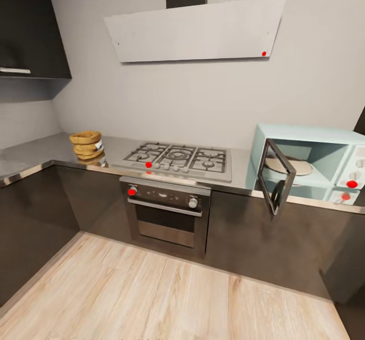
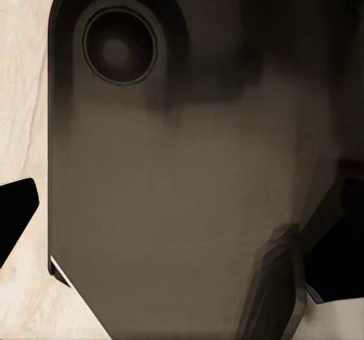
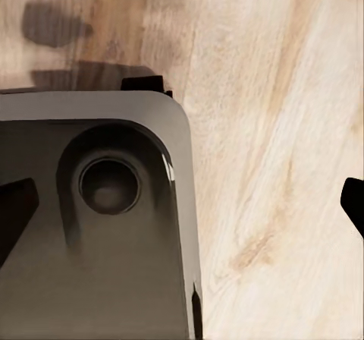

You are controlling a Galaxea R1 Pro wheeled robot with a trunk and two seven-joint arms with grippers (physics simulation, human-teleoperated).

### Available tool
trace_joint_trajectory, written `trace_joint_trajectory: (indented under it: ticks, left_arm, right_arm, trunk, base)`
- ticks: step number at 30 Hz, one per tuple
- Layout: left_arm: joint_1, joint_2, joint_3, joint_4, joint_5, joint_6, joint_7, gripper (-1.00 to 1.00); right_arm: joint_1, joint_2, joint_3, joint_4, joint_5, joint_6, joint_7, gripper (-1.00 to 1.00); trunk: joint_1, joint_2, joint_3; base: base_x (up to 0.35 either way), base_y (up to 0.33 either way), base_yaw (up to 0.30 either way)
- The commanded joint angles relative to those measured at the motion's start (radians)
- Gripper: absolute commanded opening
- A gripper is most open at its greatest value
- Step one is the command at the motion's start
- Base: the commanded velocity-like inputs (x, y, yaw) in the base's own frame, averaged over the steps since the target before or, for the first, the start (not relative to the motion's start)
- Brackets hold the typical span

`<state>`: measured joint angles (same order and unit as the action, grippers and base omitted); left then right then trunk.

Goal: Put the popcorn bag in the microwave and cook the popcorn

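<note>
The tan popcorn bag [image 1: 86,144] stands upright on the grey countertop [image 1: 40,155] at the left, beside the gas hob. At the right end sits the mint-blue microwave [image 1: 309,145], its dark glass door [image 1: 275,179] swung open toward me and a round turntable plate inside. In the left wrist view my left gripper [image 2: 178,230] hangs over the robot's dark base, fingertips far apart at the picture's edges. In the right wrist view my right gripper [image 3: 182,203] is open over the base and the wooden floor, with nothing between its fingers.
A gas hob [image 1: 177,158] lies between bag and microwave, above a built-in oven [image 1: 166,213]. An extractor hood [image 1: 195,31] hangs on the wall. Dark cabinets run under the L-shaped worktop. Light wooden floor [image 1: 152,299] lies in front.
</note>
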<state>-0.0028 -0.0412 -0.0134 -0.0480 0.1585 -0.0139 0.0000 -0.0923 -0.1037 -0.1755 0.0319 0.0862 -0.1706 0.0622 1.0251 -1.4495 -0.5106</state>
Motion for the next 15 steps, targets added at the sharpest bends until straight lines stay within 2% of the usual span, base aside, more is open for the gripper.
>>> trace_joint_trajectory:
  ticks: [1,15]
  left_arm:
    - [0.0,0.0,-0.002,0.0,0.009,-0.001,0.0,1.0]
    - [0.0,0.0,-0.002,0.0,0.009,-0.001,0.0,1.0]
  right_arm:
    - [-0.001,-0.001,-0.009,0.003,0.009,-0.006,-0.001,1.0]
    - [-0.001,0.001,-0.007,0.002,0.009,0.014,-0.014,1.0]
  trunk:
    - [0.0,0.0,-0.001]
    - [0.0,0.0,-0.001]
  base:
    - [0.0,0.0,0.269]
    - [0.0,0.0,0.269]
